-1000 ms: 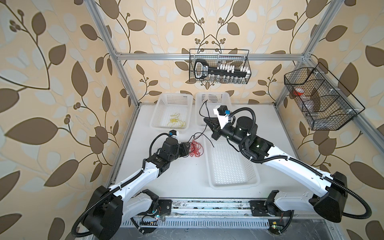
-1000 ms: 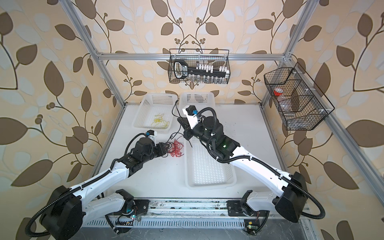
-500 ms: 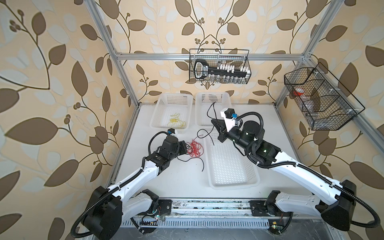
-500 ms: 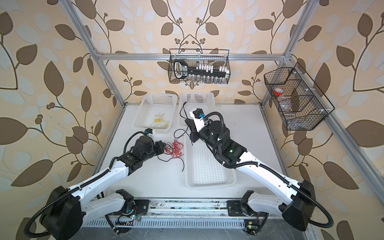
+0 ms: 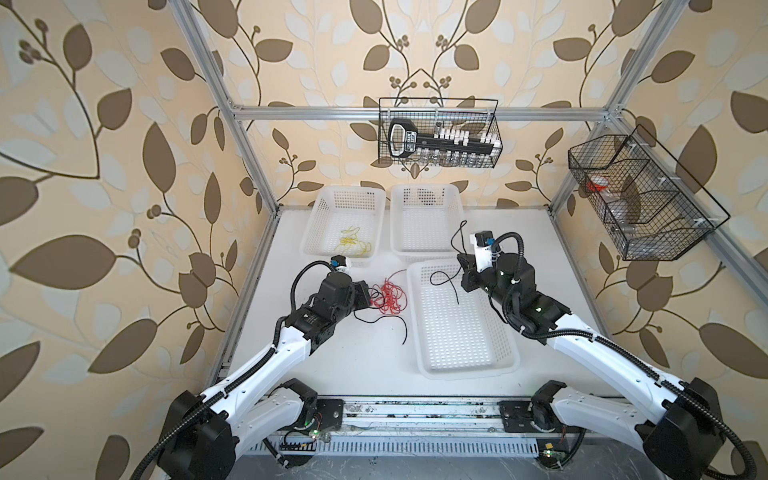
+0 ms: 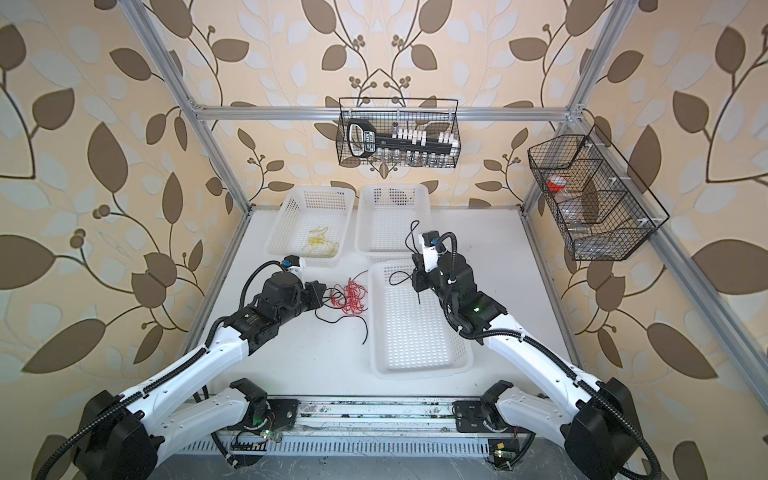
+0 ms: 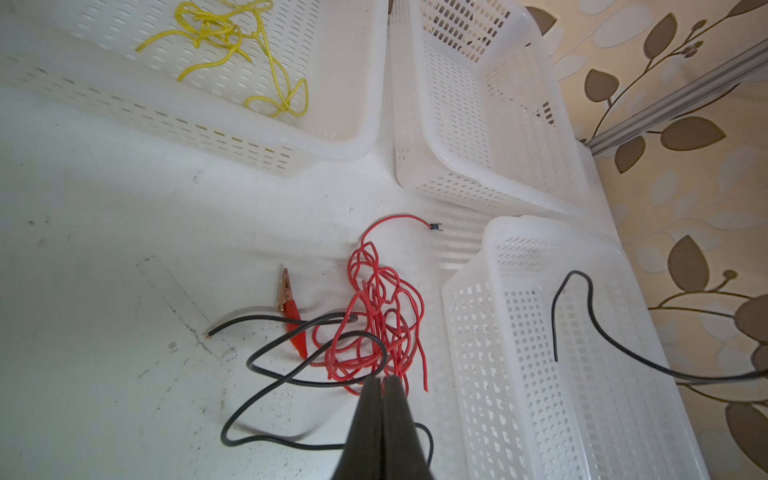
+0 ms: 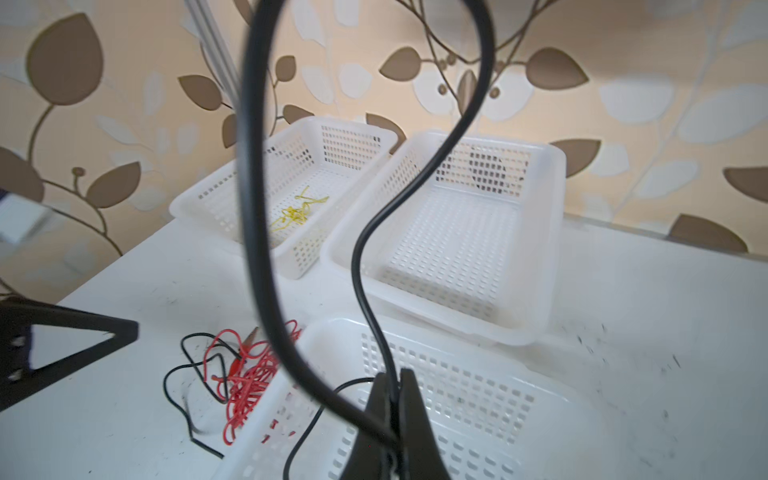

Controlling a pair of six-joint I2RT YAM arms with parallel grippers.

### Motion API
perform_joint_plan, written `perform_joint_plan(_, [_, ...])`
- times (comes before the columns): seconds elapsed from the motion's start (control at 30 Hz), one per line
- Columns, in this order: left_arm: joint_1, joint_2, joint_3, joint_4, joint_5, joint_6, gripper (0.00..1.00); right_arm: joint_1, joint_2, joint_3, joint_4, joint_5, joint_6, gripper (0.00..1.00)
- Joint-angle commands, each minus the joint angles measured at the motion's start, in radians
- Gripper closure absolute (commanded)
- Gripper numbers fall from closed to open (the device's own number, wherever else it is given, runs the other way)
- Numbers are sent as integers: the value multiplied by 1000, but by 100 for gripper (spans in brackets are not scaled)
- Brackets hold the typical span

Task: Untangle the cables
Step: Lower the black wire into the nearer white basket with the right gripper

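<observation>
left gripper (image 7: 381,380): jaws pressed together, low over the table (image 5: 353,365) at the near side of the red tangle; in the left wrist view black and red strands meet its tips, but whether any strand is pinched cannot be told
right gripper (image 8: 390,380): jaws clamped on the raised black cable (image 8: 253,208), above the far end of the long basket (image 5: 457,332)
raised black cable: off the table; 1 part arches up past the right gripper, the other hangs in a curl with its free end over the far part of the long basket; whether that end touches the basket cannot be told
red cable (image 7: 372,307): a loose tangle on the bare table, just left of the long basket and on the near side of the far-left basket (image 5: 349,189); 1 end, with a small terminal, points toward the far edge
alligator clip (image 7: 291,311): red-sleeved, flat on the table at the side of the red tangle toward the left edge
lying black cable (image 7: 257,318): on the table, looping through the near side of the red tangle, 1 end trailing toward the near edge beside the long basket
yellow cable (image 7: 220,31): a small knot inside the far-left basket
baskets: 3, white and perforated; the far-left basket and the far-middle basket (image 5: 424,188) sit side by side along the far edge; the long basket lies just right of the table's middle, its far end near the far-middle basket
</observation>
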Motion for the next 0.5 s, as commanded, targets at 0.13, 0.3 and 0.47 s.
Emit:
perform_joint_plan(0.13, [1,-32,35,-25,-23,29,100,-18,24,-54,-40,51,44,100])
perform_joint_plan(0.3, [1,-40,31,-33,-31,33,100,-18,80,-83,-56,2,65,100])
perform_joint_plan(0.47, [1,-38,26,-51,-69,18,98,-18,131,-136,-36,-64,118,100])
